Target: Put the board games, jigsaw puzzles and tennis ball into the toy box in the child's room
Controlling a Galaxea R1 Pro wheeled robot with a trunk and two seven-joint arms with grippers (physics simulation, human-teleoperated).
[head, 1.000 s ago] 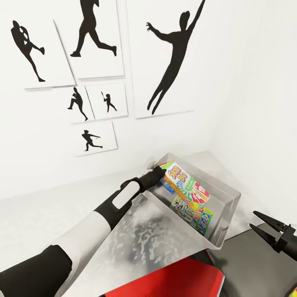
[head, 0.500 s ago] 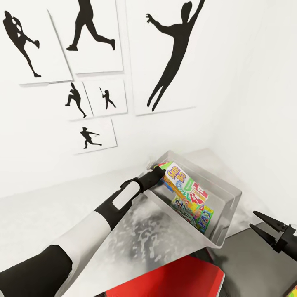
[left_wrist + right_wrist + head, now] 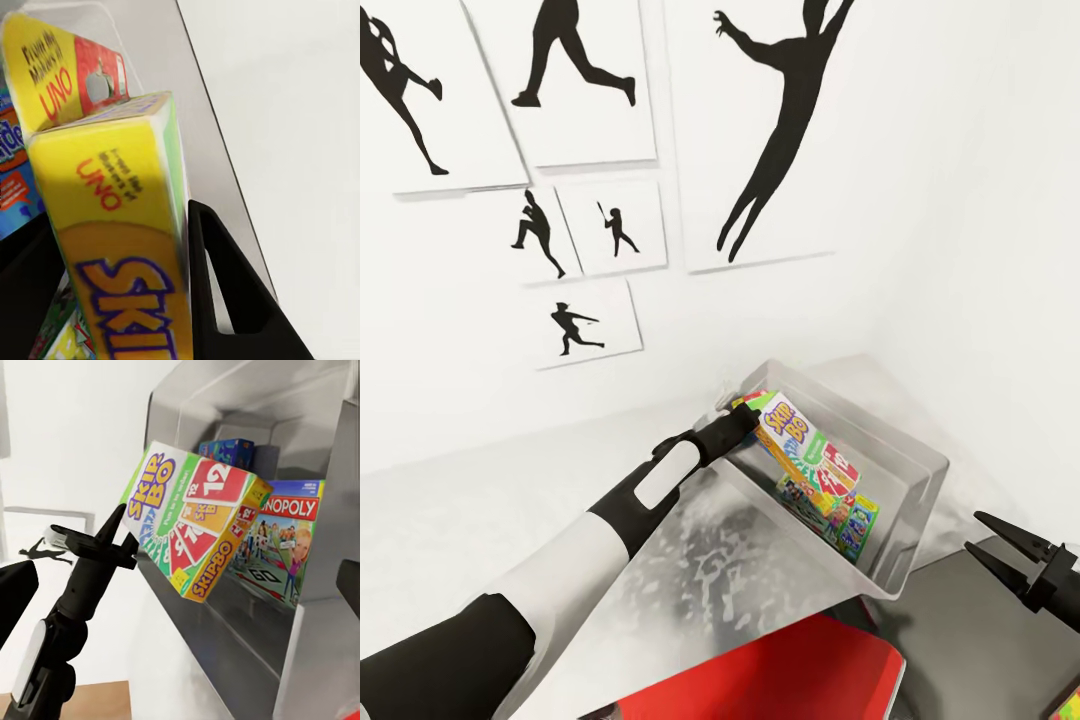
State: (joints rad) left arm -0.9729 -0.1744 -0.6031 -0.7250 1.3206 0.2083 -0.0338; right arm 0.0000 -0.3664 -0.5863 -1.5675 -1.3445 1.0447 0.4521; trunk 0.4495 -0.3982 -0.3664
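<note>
The light grey toy box (image 3: 920, 470) stands in the table's far corner against the white walls. My left gripper (image 3: 746, 408) reaches over its near rim, shut on the upper edge of a yellow, red and green Skip-Bo board game (image 3: 808, 448), which hangs tilted inside the bin. From the left wrist, the yellow game box (image 3: 124, 225) sits between my black fingers (image 3: 232, 300). Through the right wrist camera I see the held game (image 3: 199, 525), the left gripper (image 3: 105, 544), a Monopoly board game (image 3: 289, 547) leaning in the bin and a blue box (image 3: 229, 451) behind. My right gripper (image 3: 1005, 555) hovers open to the right.
The light grey table top (image 3: 450, 520) runs left along the wall, with a dark grey corner section (image 3: 980, 640) under my right gripper. A red chair (image 3: 780, 680) sits just below the bin. Black athlete silhouettes (image 3: 780, 110) hang on the wall.
The whole view has shifted slightly, so the camera moved. The left gripper still holds the Skip-Bo game inside the bin, tilted a little more. The right gripper has stayed put.
</note>
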